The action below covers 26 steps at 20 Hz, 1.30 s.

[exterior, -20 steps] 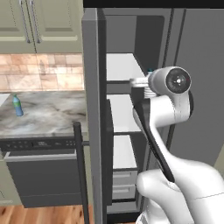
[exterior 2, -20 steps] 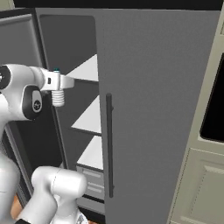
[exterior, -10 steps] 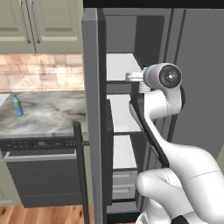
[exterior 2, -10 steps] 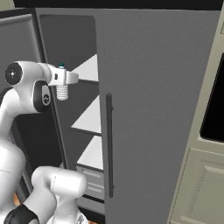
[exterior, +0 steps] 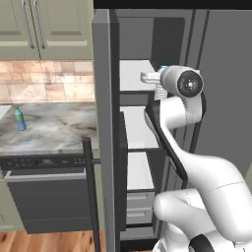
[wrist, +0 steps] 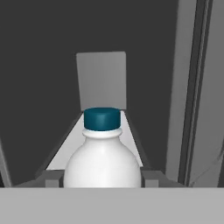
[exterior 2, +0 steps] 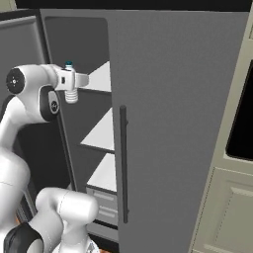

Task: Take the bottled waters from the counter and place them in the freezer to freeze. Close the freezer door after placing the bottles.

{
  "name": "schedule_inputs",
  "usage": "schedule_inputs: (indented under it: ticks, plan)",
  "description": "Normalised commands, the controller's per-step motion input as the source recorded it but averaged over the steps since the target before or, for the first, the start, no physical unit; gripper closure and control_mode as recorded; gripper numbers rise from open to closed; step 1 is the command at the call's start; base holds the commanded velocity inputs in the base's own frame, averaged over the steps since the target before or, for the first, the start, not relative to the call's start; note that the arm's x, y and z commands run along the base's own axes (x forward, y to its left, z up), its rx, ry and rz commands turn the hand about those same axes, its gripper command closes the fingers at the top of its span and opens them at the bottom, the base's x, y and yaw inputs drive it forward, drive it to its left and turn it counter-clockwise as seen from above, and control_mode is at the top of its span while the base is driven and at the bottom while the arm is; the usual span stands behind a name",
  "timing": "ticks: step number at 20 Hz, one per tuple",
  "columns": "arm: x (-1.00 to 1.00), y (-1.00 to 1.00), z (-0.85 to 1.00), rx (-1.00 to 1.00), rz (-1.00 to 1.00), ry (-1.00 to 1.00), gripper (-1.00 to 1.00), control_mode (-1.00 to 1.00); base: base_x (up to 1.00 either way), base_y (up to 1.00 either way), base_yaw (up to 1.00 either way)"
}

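From the left base view, my arm rises from the lower right and bends up to the freezer point(exterior: 142, 113), whose freezer door point(exterior: 106, 128) stands swung open toward the camera, edge on. My gripper point(exterior: 156, 86) sits level with the top white shelf point(exterior: 134, 74), with the ribbed bottle point(exterior: 159, 88) hanging under my wrist; its ribs are small here and half hidden by the arm, so I read them only roughly. Far to the left, the blue bottle point(exterior: 19, 118) with its green cap stands upright on the counter point(exterior: 54, 129), well apart from me, above the black-fronted dishwasher point(exterior: 47, 197).

From the right base view, my gripper point(exterior 2: 70, 81) is at the open mouth of the freezer point(exterior 2: 79, 49), just beside the front edge of the top shelf point(exterior 2: 101, 78). The bottle's ribbed body point(exterior 2: 71, 95) pokes out below my hand and its dark cap point(exterior 2: 68, 64) shows above. The plain grey refrigerator door point(exterior 2: 173, 128) with its long handle point(exterior 2: 123, 163) stands closed on the right.

From the hand view, the bottle point(wrist: 103, 164) rises between my fingertips point(wrist: 49, 178), dark cap point(wrist: 102, 118) on top; my fingers are pinching its body on both sides. Beyond it a white shelf point(wrist: 74, 144) runs back into the dark freezer interior.
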Motion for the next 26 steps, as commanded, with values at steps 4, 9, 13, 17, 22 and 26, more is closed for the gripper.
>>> schedule_inputs:
  ticks: [4, 9, 13, 17, 22, 26]
  plan:
    - [0.08, 0.03, 0.21, 0.00, 0.00, -0.10, 1.00, -1.00, 0.00, 0.00, 0.00]
    - [0.25, 0.06, 0.01, 0.00, 0.00, -0.07, 1.00, -1.00, 0.00, 0.00, 0.00]
    - [0.15, 0.08, 0.00, -0.03, 0.00, -0.05, 1.00, -1.00, 0.00, 0.00, 0.00]
    - [0.10, 0.01, 0.00, -0.05, 0.00, -0.10, 1.00, -1.00, 0.00, 0.00, 0.00]
    - [0.04, -0.01, 0.00, -0.02, 0.00, -0.01, 1.00, -1.00, 0.00, 0.00, 0.00]
    - [0.08, -0.10, 0.00, 0.00, 0.00, 0.02, 1.00, -1.00, 0.00, 0.00, 0.00]
